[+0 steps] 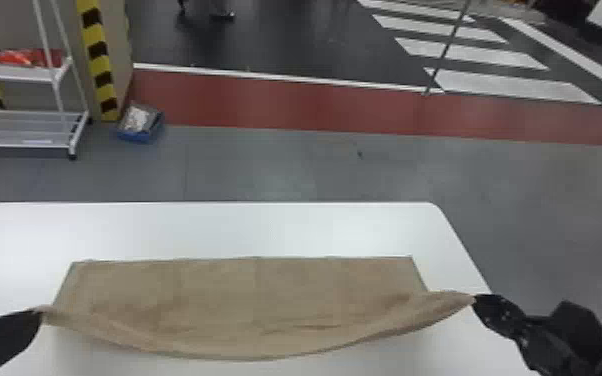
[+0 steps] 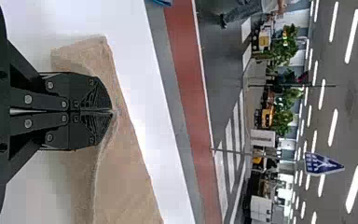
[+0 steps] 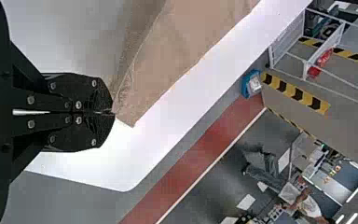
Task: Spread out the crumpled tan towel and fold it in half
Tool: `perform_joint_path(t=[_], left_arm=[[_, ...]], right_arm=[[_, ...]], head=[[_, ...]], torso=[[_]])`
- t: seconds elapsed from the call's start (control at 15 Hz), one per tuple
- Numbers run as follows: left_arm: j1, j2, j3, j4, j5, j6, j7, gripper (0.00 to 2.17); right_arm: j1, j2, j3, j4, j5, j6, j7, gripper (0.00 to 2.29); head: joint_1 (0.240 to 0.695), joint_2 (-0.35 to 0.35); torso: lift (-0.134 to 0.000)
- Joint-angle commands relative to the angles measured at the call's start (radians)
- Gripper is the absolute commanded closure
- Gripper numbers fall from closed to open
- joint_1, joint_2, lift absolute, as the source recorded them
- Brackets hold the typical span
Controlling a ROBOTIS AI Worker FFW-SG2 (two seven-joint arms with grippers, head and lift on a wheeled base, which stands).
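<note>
The tan towel (image 1: 245,290) lies across the white table with a straight far edge; its near edge is lifted at both ends and sags in the middle. At its near left corner is my left gripper (image 1: 40,314), and at its near right corner my right gripper (image 1: 474,299). In the left wrist view, my left gripper (image 2: 114,112) is shut on the edge of the towel (image 2: 126,172). The right wrist view has my right gripper (image 3: 113,112) closed on a corner of the towel (image 3: 182,46).
The white table (image 1: 205,227) extends beyond the towel's far edge, with rounded far corners. Past it on the floor stand a white wheeled rack (image 1: 30,127) and a blue box (image 1: 140,125) at the left.
</note>
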Motion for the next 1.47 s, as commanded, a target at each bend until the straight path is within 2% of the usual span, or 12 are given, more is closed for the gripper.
perform_joint_path(t=[0.0, 0.13, 0.33, 0.53, 0.67, 1.0, 1.4], left_arm=[[0.014, 0.000, 0.034, 0.025, -0.011, -0.013, -0.034, 1.63], [0.004, 0.000, 0.032, 0.026, -0.047, -0.004, -0.034, 1.63], [-0.100, -0.001, -0.008, 0.025, -0.129, 0.189, -0.039, 1.62], [-0.232, -0.005, -0.092, 0.062, -0.277, 0.303, -0.057, 1.63], [-0.338, -0.006, -0.152, 0.152, -0.370, 0.364, -0.056, 1.62], [-0.520, 0.000, -0.195, 0.352, -0.441, 0.401, -0.048, 1.62], [-0.606, 0.011, -0.186, 0.476, -0.456, 0.413, -0.019, 1.62]], right_arm=[[0.002, -0.012, -0.028, 0.024, -0.001, -0.006, 0.012, 1.30], [-0.035, -0.018, -0.028, 0.058, 0.000, -0.003, 0.013, 1.30], [-0.169, -0.027, -0.012, 0.125, 0.051, 0.074, 0.043, 1.30], [-0.314, -0.039, 0.070, 0.231, 0.129, 0.144, 0.043, 1.30], [-0.392, -0.044, 0.127, 0.278, 0.181, 0.206, 0.043, 1.30], [-0.565, -0.053, 0.178, 0.446, 0.273, 0.252, 0.043, 1.30], [-0.637, -0.093, 0.185, 0.570, 0.293, 0.249, 0.027, 1.30]], head=[[0.695, -0.257], [0.695, -0.273], [0.695, -0.278], [0.695, -0.274], [0.695, -0.263], [0.695, -0.238], [0.695, -0.230]], torso=[[0.000], [0.000], [0.000], [0.000], [0.000], [0.000], [0.000]])
